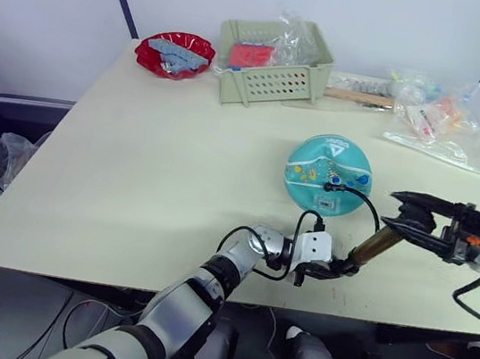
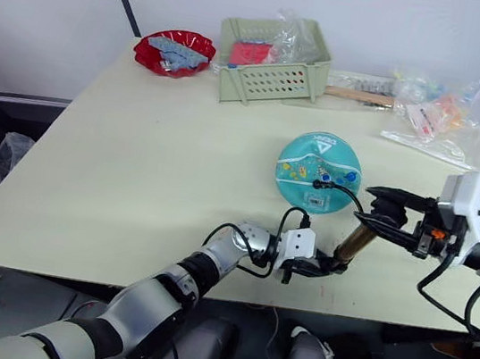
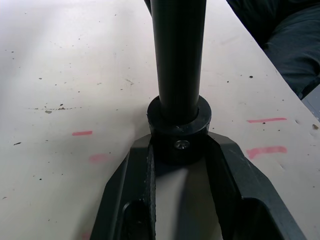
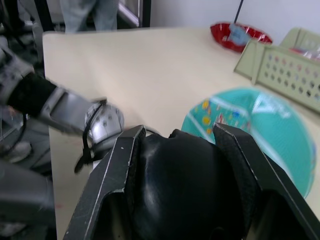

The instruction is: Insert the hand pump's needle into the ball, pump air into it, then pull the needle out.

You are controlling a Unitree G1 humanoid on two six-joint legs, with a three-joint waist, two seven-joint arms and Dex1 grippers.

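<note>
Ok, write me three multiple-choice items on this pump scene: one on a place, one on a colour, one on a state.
1. Where is the needle?
A. on top of the ball
B. in the red bowl
C. in the green basket

2. What colour is the ball?
A. orange
B. teal
C. white

3. What does the left gripper hold?
A. nothing
B. the wooden stick
C. the hand pump's black end

A: the black hose ends on top of the ball.
B: it is teal with cartoon prints.
C: its fingers clamp the end cap of the hand pump, while the right gripper holds the other end.
</note>
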